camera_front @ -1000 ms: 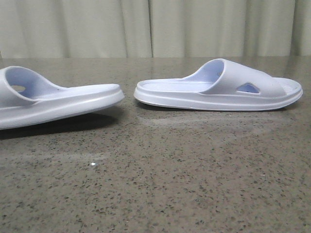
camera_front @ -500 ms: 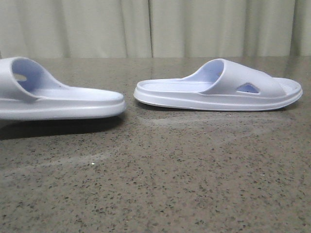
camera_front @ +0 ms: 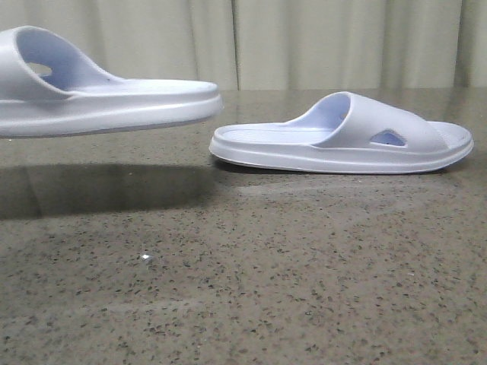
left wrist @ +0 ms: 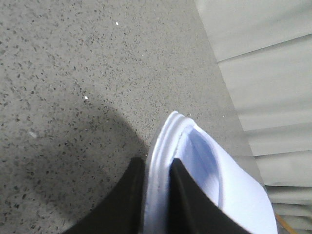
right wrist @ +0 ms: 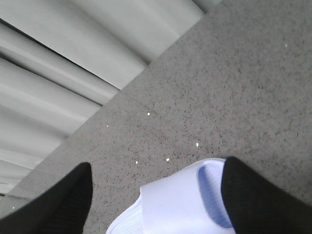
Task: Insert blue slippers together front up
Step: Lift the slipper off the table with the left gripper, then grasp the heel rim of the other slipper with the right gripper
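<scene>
Front view: one blue slipper (camera_front: 106, 103) hangs clear of the speckled table (camera_front: 251, 289) at upper left, its shadow beneath it. The second slipper (camera_front: 342, 137) lies flat on the table at centre right.

Left wrist view: the left gripper (left wrist: 157, 195) is clamped on the raised slipper's sole edge, at the lower centre.

Right wrist view: the right gripper (right wrist: 156, 195) has its black fingers (right wrist: 253, 195) spread wide, the lying slipper's end (right wrist: 180, 202) between them at the bottom.
</scene>
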